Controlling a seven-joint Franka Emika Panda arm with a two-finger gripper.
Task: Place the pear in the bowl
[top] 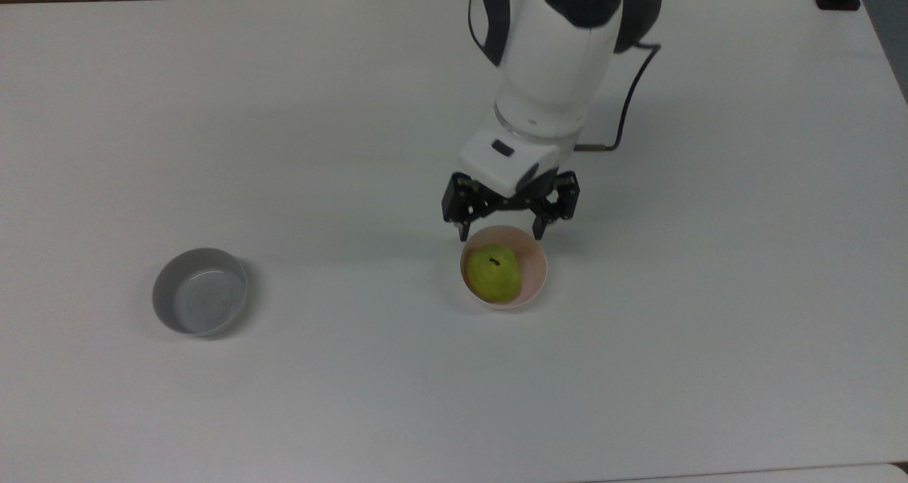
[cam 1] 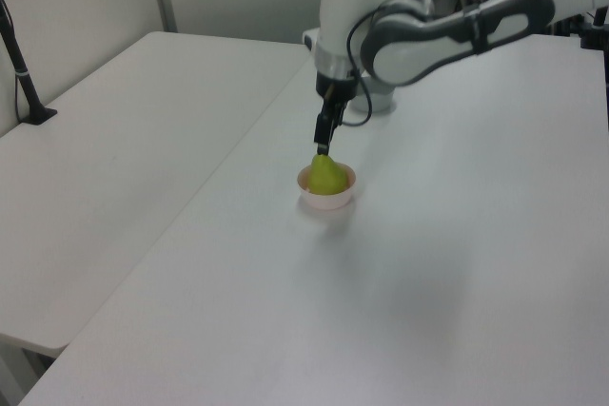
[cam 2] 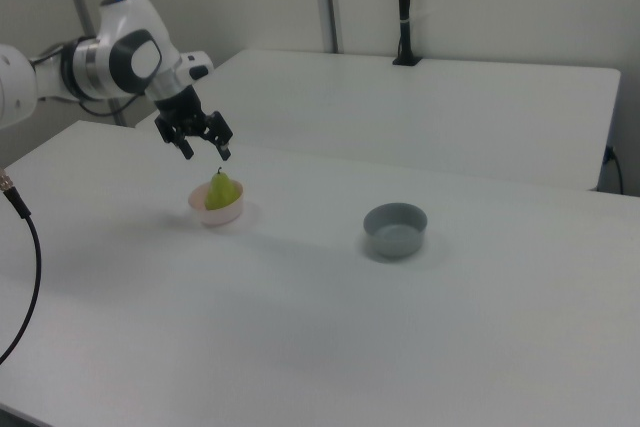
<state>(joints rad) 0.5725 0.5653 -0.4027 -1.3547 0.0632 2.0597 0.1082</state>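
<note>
the white worktop (top: 284,114) carries everything. the arm (top: 553,50) reaches over it, and its gripper (top: 501,232) hangs just above the pink bowl's rim at twelve o'clock in the top view, jaws spread wide and holding nothing. a grey bowl (top: 201,291) sits well apart, toward nine o'clock in the top view. the pink bowl (top: 533,267) holds the pear (top: 494,274), which stands upright inside it with its dark stem pointing up, clear of the fingers (top: 462,229).
</note>
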